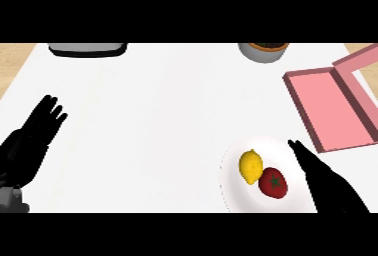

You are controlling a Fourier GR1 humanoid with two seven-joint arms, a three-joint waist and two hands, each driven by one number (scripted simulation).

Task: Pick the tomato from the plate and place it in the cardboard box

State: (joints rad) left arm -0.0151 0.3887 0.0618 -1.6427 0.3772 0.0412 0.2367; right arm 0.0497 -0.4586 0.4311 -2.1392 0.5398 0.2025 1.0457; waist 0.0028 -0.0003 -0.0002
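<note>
Straight, pressed-together fingers are shown on the black right hand (328, 182), which is held over the right part of the round white plate (235, 187) with nothing gripped. Just left of that hand, the round red tomato (273, 183) is seen on the plate, touching an oval yellow lemon (251, 165). Beyond the plate, to its upper right, the open pink cardboard box (334, 109) is laid on the white counter (162, 110). At the left edge, the black left hand (37, 132) is rested open, fingers spread.
</note>
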